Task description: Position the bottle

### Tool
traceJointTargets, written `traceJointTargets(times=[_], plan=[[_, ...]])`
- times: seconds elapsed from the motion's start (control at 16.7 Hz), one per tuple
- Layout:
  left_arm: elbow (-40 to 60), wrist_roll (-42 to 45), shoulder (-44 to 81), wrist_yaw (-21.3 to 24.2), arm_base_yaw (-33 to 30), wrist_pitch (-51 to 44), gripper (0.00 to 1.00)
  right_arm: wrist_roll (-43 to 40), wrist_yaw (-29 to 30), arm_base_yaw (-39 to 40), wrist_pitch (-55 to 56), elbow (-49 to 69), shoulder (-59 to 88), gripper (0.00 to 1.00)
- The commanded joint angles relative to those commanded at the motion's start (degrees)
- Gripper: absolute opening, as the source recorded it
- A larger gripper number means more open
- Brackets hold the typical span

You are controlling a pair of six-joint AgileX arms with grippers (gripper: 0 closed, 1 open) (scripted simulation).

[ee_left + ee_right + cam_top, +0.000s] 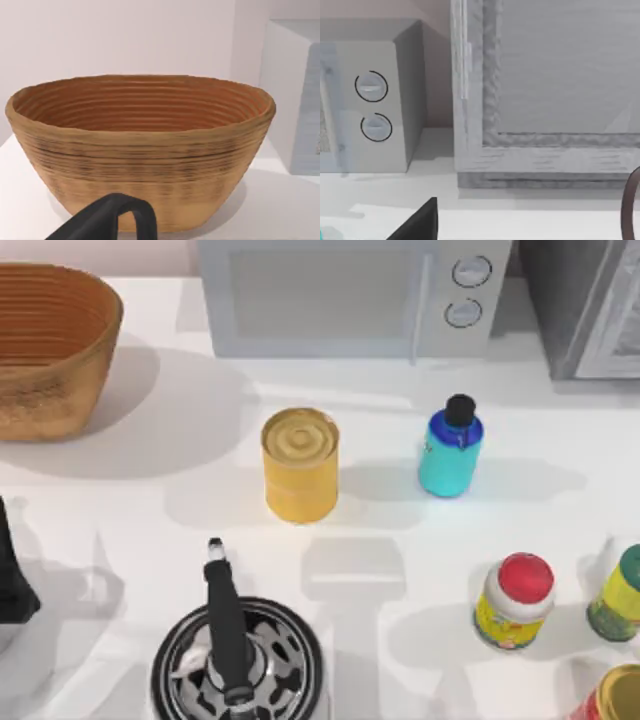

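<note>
the bottle [450, 452] stands upright on the white surface [120, 530], a little right of centre, at about 3 o'clock from the yellow can [300, 465] and well apart from it. nothing grips it. the microwave [350, 295] sits at 12 o'clock from the can, along the far edge. the woven basket [50, 345] is at the surface's far left, at about 10 o'clock from the can. a red-capped bottle [514, 600] stands at about 5 o'clock from the teal bottle, with a green-capped bottle [618, 595] just beside it at the right edge. a black pan [238, 660] lies at 6 o'clock from the can. my left arm [12, 575] is parked at the left edge; my left fingers [112, 220] face the basket, and i cannot tell whether they are open. my right fingers [420, 222] face the big grey box right of the microwave; i cannot tell their state either.
</note>
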Motion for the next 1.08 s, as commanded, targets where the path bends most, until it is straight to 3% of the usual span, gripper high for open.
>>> traceJointTargets(times=[0.24,0.48,1.08], plan=[[1.3,0.0,1.8,0.2,-1.1,0.7,1.0,0.0,0.0,0.0,0.0,0.0,0.0,1.0],[8.0,0.1,12.6,0.7,-6.8,4.4,1.0,0.0,0.0,0.0,0.0,0.0,0.0,1.0],[35.3,1.3,69.7,2.0,-29.6,18.9,1.0,0.0,0.0,0.0,0.0,0.0,0.0,1.0]])
